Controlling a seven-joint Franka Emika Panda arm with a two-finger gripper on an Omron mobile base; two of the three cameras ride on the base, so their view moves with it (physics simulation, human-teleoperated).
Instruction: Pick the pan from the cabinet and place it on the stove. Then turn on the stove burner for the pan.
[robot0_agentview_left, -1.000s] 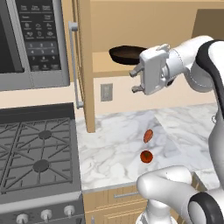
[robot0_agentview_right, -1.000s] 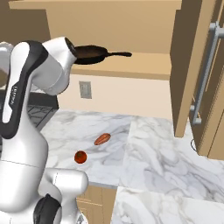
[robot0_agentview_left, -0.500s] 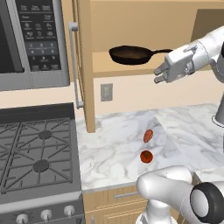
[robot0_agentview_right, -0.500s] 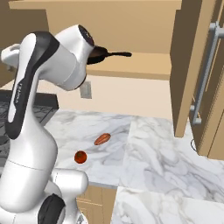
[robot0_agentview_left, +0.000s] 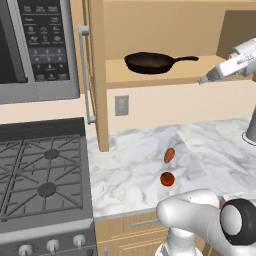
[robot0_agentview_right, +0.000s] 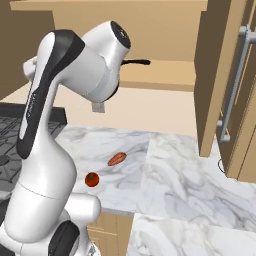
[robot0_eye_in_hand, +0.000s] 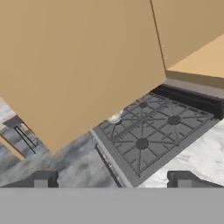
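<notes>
The dark pan (robot0_agentview_left: 149, 63) lies on the bottom shelf of the open cabinet (robot0_agentview_left: 165, 26), its thin handle pointing right. My gripper (robot0_agentview_left: 205, 78) hovers just right of the handle's tip and a little lower, not touching it. From the right base view the arm hides most of the pan; its handle (robot0_agentview_right: 138, 62) pokes out. In the hand view my gripper (robot0_eye_in_hand: 111, 181) is open, fingertips (robot0_eye_in_hand: 41, 180) wide apart with nothing between them, looking down past a tan cabinet panel (robot0_eye_in_hand: 78, 65) at the stove (robot0_eye_in_hand: 148, 129). The stove (robot0_agentview_left: 42, 172) sits at lower left, with knobs (robot0_agentview_left: 51, 245) along its front.
A microwave (robot0_agentview_left: 37, 45) hangs above the stove. The open cabinet door (robot0_agentview_left: 94, 75) stands edge-on beside it, another door (robot0_agentview_right: 220, 75) on the right. Two small red items (robot0_agentview_left: 169, 155) (robot0_agentview_left: 167, 178) lie on the marble counter (robot0_agentview_left: 215, 145).
The arm has swung right, from in front of the pan to beyond the handle's end. The pan has not moved. The jaws stay open.
</notes>
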